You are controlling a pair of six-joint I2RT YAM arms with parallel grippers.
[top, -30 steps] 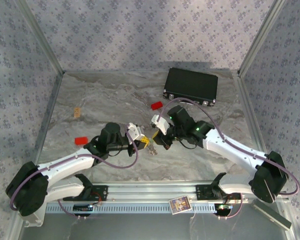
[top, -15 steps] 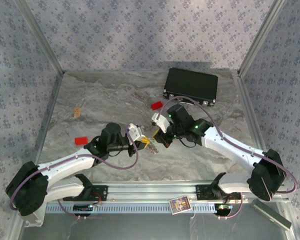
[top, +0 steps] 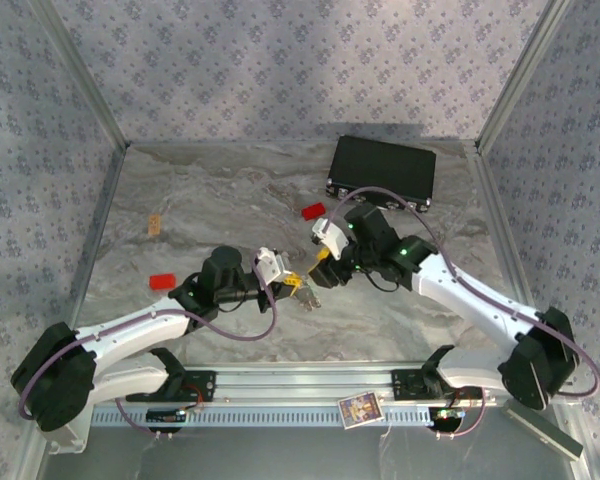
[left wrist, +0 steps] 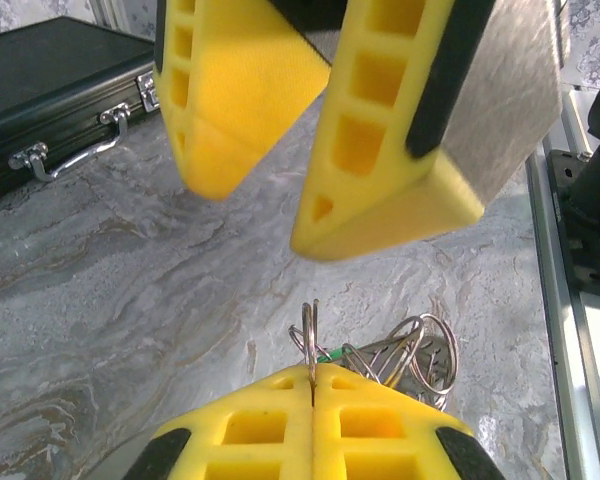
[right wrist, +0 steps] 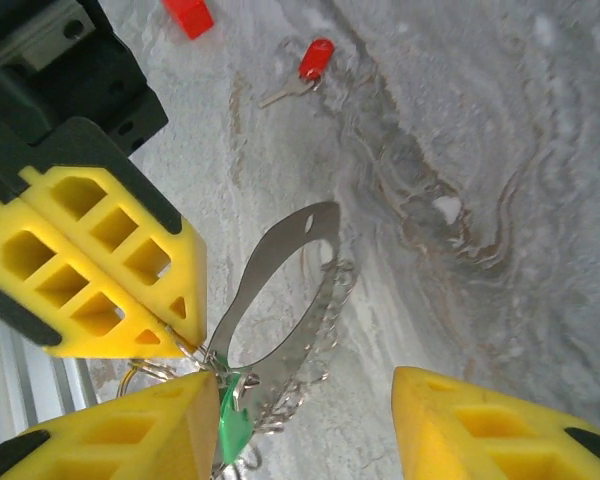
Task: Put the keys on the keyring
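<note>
Roughly mid-table (top: 200, 200), a little toward the near edge, the left gripper (left wrist: 312, 376) is clenched on the keyring (left wrist: 310, 345). The thin wire stands pinched between its closed fingers, and the other silvery loops and a bit of chain hang just past them. The green key (right wrist: 230, 425) sits in that same bundle, touching the ring. It looks threaded on already, though the tangle of metal hides whether it truly is.

Just beyond, the right gripper (right wrist: 302, 385) hovers with its jaws spread wide and nothing in them, one finger right beside the green key. Farther off in the right wrist view, the red key (right wrist: 315, 57) lies loose on the table, well apart from the ring, with a red block (right wrist: 188, 15) near it. The black case (top: 382, 170) sits at the far edge, toward the right corner.

My reading is that the task is about half done at best. What is left is to fetch the red key and work it onto the held ring.
</note>
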